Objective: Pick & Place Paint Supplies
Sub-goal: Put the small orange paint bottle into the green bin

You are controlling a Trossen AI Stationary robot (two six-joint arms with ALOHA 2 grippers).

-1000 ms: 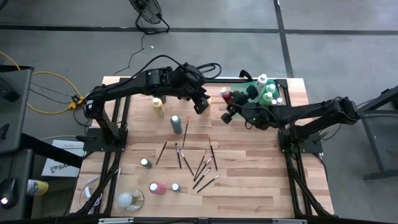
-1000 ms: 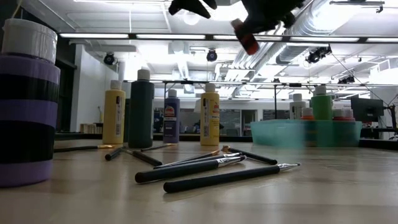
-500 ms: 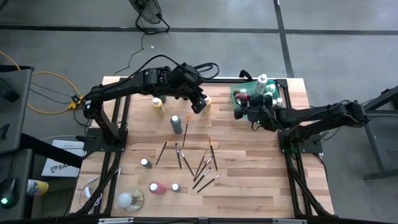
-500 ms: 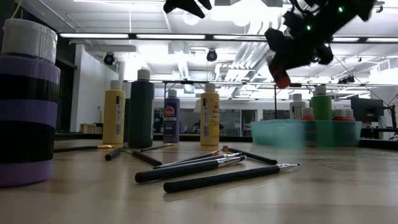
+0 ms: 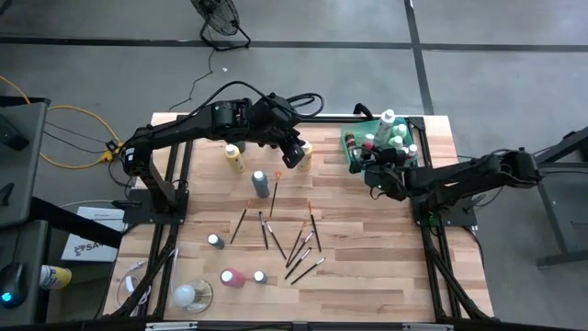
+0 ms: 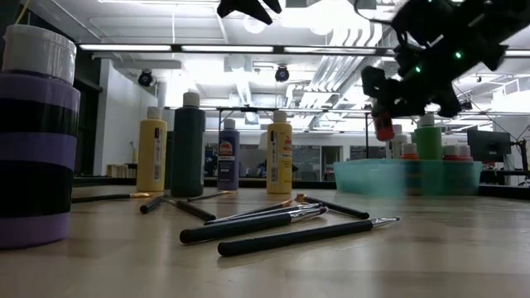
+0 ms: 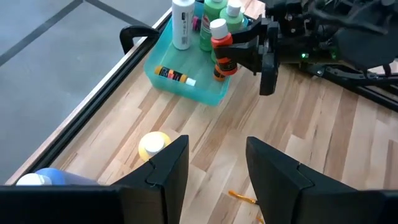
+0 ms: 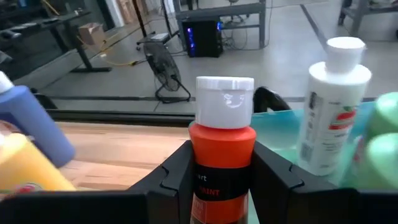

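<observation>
1. High view: we see the right tool (image 5: 369,164) at the near edge of the green tray (image 5: 350,138), pinching an upright red bottle (image 5: 367,147).
2. In the right wrist view our two fingers (image 8: 176,169) press on either side of the red bottle (image 8: 222,155), just under its white cap.
3. In the left wrist view we see that red bottle (image 7: 221,51) held in the air just over the tray's near corner, its base level with the tray (image 7: 186,84) rim.
4. The tray already holds a white bottle (image 7: 182,25), green bottles (image 7: 216,12) and a yellow bottle (image 7: 174,75) lying flat.
5. Our left tool (image 5: 296,153) hangs spread and empty above the far middle of the table (image 5: 367,267), over a yellow bottle (image 5: 306,149).
6. Left on the table are another yellow bottle (image 5: 233,156), a dark green one (image 5: 261,182), a pink one (image 5: 231,277) standing upright, and two small bottles (image 5: 215,241).
7. A scatter of brushes (image 5: 296,244) lies mid-table.
8. A clear cup (image 5: 191,295) sits at the near left corner.
</observation>
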